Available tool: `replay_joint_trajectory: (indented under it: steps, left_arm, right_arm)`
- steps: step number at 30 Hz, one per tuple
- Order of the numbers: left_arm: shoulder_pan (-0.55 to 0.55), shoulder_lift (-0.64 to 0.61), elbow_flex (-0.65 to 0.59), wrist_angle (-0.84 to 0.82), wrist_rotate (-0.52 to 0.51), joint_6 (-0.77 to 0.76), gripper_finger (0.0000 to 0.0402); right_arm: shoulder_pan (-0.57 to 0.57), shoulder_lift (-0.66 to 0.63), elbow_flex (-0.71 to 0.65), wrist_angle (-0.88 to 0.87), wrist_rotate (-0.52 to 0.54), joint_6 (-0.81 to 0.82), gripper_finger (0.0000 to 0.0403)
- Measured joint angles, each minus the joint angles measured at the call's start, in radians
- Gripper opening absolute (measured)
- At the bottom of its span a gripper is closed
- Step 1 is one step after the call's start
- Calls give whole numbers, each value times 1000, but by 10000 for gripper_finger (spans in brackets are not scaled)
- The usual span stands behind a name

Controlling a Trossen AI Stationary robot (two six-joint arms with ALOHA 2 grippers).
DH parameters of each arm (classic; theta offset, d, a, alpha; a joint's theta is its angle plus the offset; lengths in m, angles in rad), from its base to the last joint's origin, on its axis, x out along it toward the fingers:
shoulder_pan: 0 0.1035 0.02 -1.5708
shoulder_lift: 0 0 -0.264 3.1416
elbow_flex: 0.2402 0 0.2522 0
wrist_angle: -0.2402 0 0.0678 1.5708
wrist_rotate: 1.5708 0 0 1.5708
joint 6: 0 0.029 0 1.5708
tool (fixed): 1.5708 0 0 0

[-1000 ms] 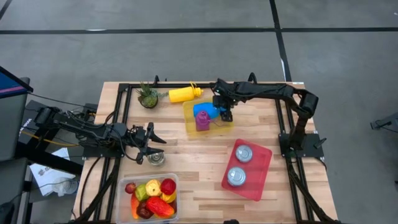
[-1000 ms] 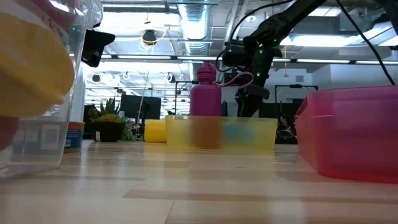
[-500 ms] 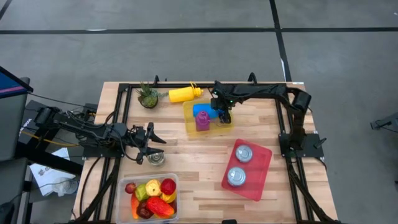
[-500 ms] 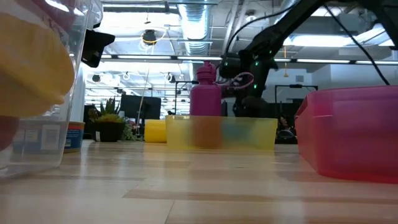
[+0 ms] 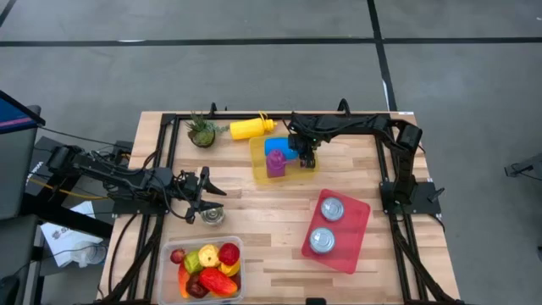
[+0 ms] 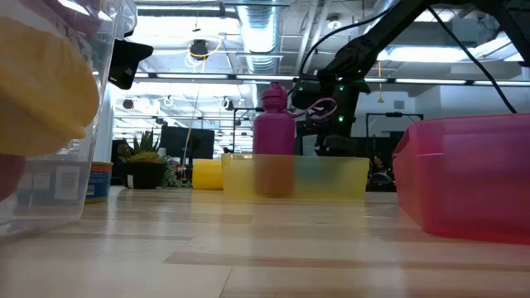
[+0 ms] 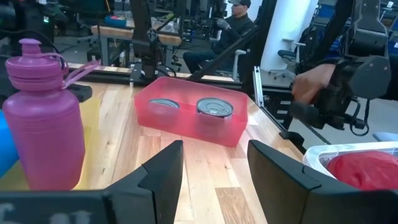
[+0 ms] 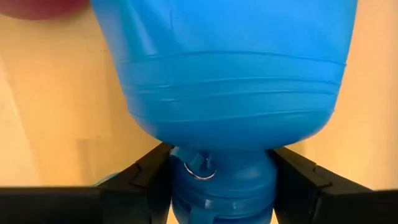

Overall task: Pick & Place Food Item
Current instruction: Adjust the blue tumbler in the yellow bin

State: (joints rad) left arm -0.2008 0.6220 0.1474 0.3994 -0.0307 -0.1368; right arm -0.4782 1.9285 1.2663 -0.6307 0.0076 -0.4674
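Nearest the yellow tray [image 5: 301,174] on the worktop [image 5: 271,216], the left gripper [image 5: 206,196] waits beside a small tin [image 5: 212,217], jaws partly apart and empty. Inside that tray, the right gripper [image 5: 306,156] sets its jaws on either side of the blue bottle's [image 8: 227,93] neck, beside the upright magenta bottle [image 6: 274,153].

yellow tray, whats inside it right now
Inside the yellow tray a pink bottle stands upright beside a blue bottle lying down. The right gripper is at the blue bottle's neck, hiding part of it. The tray floor under them is covered.
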Motion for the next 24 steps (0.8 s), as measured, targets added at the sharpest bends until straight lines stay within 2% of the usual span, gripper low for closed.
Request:
replay_joint_trajectory:
  steps: [7,16,24]
  left_arm:
    - [0,0,0,1,-4,-1,172]
    - [0,0,0,1,-4,-2,172]
    - [0,0,0,82,-16,-41,172]
  right_arm:
    - [1,-57,0,-16,3,53,195]
    - [32,-226,0,-35,147,60,195]
    - [119,-386,1,-60,405,50,195]
